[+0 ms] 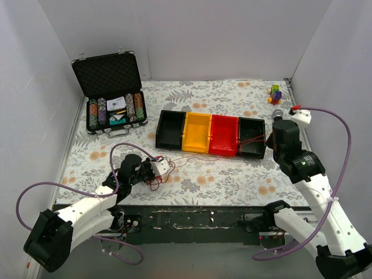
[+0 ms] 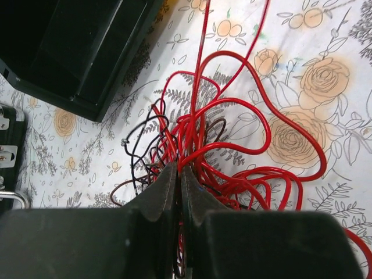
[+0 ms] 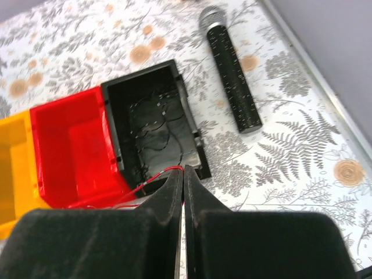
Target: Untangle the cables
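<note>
**Both grippers pinched shut on red wire**

Our left gripper (image 2: 178, 168) has its jaws pressed together. Red strands of the cables (image 2: 232, 151) run into the seam between the pads, and we read that as a pinch on the bunch. Our right gripper (image 3: 183, 171) is closed just as tightly, and two red strands meet its tips and trail off to the left.

Just beyond the left gripper and the tangle, the corner of the left black bin (image 2: 75, 52) sits on the flowered tablecloth (image 2: 325, 35). A poker chip case (image 1: 107, 74) stands open well behind it, at the back left. Near the right gripper, a black microphone (image 3: 232, 75) lies on the cloth just right of the bins. A small coloured toy (image 1: 274, 93) stands in the far right corner.

Four bins sit side by side in a row: the left black one, a yellow bin (image 1: 196, 132), a red bin (image 3: 70, 145) and the right black bin (image 3: 187, 104). On the floor of the right black bin we see thin dark wires (image 3: 154, 125). The case holds rows of chips.

The main tangle lies on the cloth right at the left gripper's fingertips. It loops ahead and to the right, mostly red, with some dark wires on its left side. The red strands run from the right gripper's tips along the near edge of the right black bin towards the red bin.
</note>
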Controlling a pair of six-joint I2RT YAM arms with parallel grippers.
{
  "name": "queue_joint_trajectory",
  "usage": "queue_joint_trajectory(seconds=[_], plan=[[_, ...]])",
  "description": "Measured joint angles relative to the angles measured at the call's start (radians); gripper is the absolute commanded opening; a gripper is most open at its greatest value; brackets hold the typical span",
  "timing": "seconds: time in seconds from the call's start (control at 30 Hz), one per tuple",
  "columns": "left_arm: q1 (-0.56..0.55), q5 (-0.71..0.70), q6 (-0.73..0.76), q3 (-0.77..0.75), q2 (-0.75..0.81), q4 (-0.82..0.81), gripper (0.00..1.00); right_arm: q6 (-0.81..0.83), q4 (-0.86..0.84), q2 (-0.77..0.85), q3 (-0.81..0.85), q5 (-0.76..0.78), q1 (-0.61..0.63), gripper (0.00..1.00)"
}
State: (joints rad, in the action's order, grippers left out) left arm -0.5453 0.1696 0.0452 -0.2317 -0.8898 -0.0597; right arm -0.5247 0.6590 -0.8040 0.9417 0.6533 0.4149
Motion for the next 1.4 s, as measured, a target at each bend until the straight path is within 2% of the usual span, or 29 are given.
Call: queue_joint_trajectory(seconds=[0.37,0.7,0.87,1.1,1.4], plan=[[0.006,-0.056,0.029,0.041,0.025,-0.005,0.00,0.112,-0.010,-0.010,0.136,-0.025,-0.257,0.01],[0.015,-0.100,0.044,0.061,0.036,0.005,0.00,0.151,-0.056,-0.102,0.332,-0.017,-0.364,0.01],[0.020,-0.090,0.040,0.057,0.054,0.033,0.00,0.134,-0.098,-0.177,0.457,-0.113,-0.384,0.01],[0.021,0.003,0.002,-0.025,0.074,0.157,0.03,0.116,-0.163,-0.220,0.481,-0.343,-0.384,0.01],[0.021,0.113,0.003,-0.066,0.083,0.255,0.03,0.148,-0.193,-0.313,0.758,-0.445,-0.349,0.01]])
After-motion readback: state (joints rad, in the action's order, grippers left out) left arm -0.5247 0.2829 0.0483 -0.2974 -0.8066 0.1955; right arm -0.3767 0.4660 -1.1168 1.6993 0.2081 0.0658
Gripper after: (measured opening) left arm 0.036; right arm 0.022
